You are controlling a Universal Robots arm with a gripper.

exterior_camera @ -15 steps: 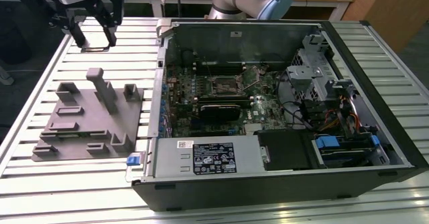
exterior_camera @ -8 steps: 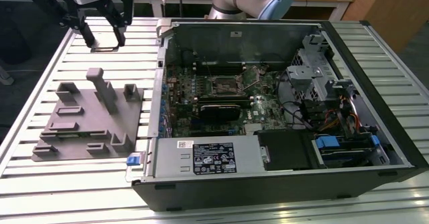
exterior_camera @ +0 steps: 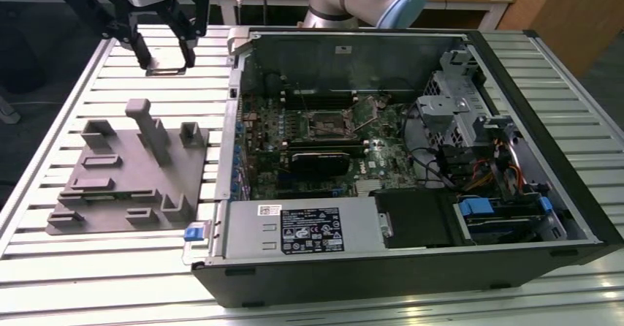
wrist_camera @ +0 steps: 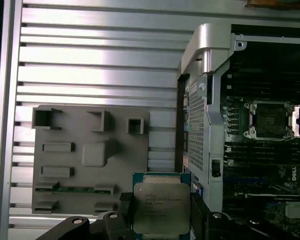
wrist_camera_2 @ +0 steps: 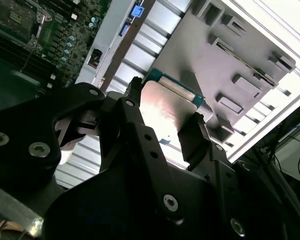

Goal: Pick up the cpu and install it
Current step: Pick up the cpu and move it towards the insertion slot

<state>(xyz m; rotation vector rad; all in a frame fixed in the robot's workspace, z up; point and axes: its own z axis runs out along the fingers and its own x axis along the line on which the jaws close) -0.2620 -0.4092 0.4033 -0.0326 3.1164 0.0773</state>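
Here, the cpu (wrist_camera: pixel 161 207) is gripped by its opposite edges between the fingers (wrist_camera: pixel 126 206) of the gripper (exterior_camera: pixel 164 58), held above the slatted table (exterior_camera: pixel 98 267) near the grey fixture (exterior_camera: pixel 122 169).

cpu (wrist_camera: pixel 161 207) clamped btwn black fingers (wrist_camera: pixel 199 212), silver top w/ print facing cam, green edge showing | grey fixture (wrist_camera: pixel 90 160) lay flat on slatted alu worktop (wrist_camera: pixel 100 65) | open PC case (wrist_camera: pixel 206 50) stood just beside fixture | mobo socket (wrist_camera: pixel 267 119) sat inside case, well apart from cpu
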